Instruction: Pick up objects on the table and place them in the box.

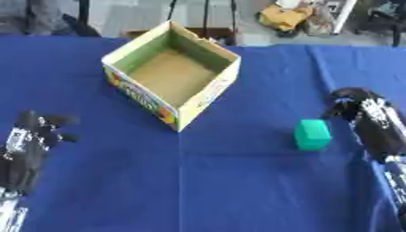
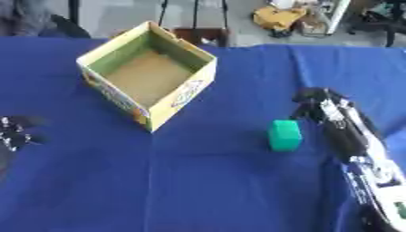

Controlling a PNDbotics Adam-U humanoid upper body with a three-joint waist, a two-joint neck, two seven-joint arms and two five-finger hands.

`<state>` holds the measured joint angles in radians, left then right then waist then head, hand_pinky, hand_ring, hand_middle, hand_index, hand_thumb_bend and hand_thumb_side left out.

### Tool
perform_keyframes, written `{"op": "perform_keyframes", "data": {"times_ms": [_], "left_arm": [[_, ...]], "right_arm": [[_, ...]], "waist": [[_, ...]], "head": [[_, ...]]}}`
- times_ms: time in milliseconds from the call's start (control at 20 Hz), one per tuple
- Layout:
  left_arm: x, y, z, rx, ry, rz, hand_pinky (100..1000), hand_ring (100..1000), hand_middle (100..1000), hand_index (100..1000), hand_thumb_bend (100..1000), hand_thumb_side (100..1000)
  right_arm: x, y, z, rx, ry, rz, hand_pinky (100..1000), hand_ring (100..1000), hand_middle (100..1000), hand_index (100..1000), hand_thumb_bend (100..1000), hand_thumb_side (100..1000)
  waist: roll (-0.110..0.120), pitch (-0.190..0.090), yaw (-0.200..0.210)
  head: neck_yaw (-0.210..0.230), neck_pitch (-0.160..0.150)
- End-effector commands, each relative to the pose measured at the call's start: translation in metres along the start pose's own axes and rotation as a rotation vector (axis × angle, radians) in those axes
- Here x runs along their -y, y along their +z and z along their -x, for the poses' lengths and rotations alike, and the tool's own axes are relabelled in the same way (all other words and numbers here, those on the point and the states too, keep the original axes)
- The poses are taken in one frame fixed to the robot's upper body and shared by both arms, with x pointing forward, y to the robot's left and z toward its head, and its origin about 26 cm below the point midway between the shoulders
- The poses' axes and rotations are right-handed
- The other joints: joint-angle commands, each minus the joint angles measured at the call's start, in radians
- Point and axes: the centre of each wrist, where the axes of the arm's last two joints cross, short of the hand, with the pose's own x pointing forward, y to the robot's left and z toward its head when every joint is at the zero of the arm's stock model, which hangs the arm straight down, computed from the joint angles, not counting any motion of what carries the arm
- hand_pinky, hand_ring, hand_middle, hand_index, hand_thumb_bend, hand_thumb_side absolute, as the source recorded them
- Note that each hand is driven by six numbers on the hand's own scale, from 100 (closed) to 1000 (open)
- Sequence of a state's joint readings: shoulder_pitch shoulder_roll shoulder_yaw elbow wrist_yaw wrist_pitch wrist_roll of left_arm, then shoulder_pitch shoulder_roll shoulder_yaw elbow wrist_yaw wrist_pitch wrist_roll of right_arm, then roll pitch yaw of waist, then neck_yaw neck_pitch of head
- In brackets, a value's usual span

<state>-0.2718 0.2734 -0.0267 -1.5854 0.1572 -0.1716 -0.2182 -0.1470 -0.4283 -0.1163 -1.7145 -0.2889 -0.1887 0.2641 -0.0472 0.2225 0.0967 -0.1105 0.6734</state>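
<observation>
A green block (image 1: 311, 134) lies on the blue tablecloth (image 1: 238, 181), right of centre. My right hand (image 1: 355, 104) hovers just to its right and slightly behind it, fingers curled downward, holding nothing and not touching the block. An open cardboard box (image 1: 172, 72) with a brown floor and colourful printed sides stands at the upper left of centre, with nothing inside. My left hand (image 1: 31, 136) hovers at the lower left edge, fingers relaxed and pointing up.
Beyond the table's far edge are a floor, chair legs and a yellow bundle (image 1: 284, 17). Bare blue cloth lies between the box and the block.
</observation>
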Motion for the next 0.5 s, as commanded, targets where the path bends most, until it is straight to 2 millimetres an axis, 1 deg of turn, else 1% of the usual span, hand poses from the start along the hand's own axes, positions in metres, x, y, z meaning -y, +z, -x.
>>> {"op": "perform_keyframes", "data": {"times_ms": [50,100,150,200,250,300,350,500], "left_arm": [[-0.007,-0.001,-0.005,0.01,-0.025,-0.005,607,791,608,660,394,1000],[-0.008,0.0,-0.005,0.008,-0.026,-0.006,607,791,608,660,394,1000],[-0.008,0.0,-0.005,0.007,-0.027,-0.006,607,791,608,660,394,1000],[-0.008,0.001,-0.005,0.005,-0.028,-0.007,606,791,608,660,394,1000],[-0.009,0.001,-0.004,0.004,-0.029,-0.008,606,791,608,660,396,1000],[-0.009,0.001,-0.004,0.003,-0.029,-0.008,607,791,608,660,396,1000],[-0.009,0.002,-0.004,0.001,-0.03,-0.008,607,791,608,660,395,1000],[-0.01,0.003,-0.003,-0.004,-0.032,-0.009,607,791,608,659,396,1000]], "right_arm": [[0.018,-0.002,-0.017,0.017,0.124,-0.058,620,577,691,783,100,684],[0.022,-0.001,-0.019,0.014,0.154,-0.079,628,591,706,800,100,689],[0.026,0.0,-0.022,0.009,0.183,-0.102,642,619,735,836,100,700],[0.029,0.0,-0.024,0.006,0.211,-0.125,648,634,746,847,100,701],[0.032,0.0,-0.025,0.003,0.238,-0.15,669,689,784,888,100,655],[0.035,0.0,-0.028,0.001,0.267,-0.177,678,706,796,895,100,632],[0.038,0.0,-0.029,-0.001,0.291,-0.202,700,738,819,915,100,587],[0.045,-0.001,-0.036,-0.007,0.379,-0.293,748,792,863,947,100,463]], "waist": [[-0.001,-0.018,-0.002],[-0.002,-0.019,-0.003],[-0.004,-0.021,-0.003],[-0.005,-0.022,-0.004],[-0.006,-0.023,-0.004],[-0.007,-0.024,-0.004],[-0.008,-0.025,-0.004],[-0.012,-0.028,-0.004]], "head": [[0.004,0.003],[0.005,0.003],[0.007,0.004],[0.007,0.004],[0.009,0.004],[0.01,0.005],[0.011,0.005],[0.012,0.007]]}}
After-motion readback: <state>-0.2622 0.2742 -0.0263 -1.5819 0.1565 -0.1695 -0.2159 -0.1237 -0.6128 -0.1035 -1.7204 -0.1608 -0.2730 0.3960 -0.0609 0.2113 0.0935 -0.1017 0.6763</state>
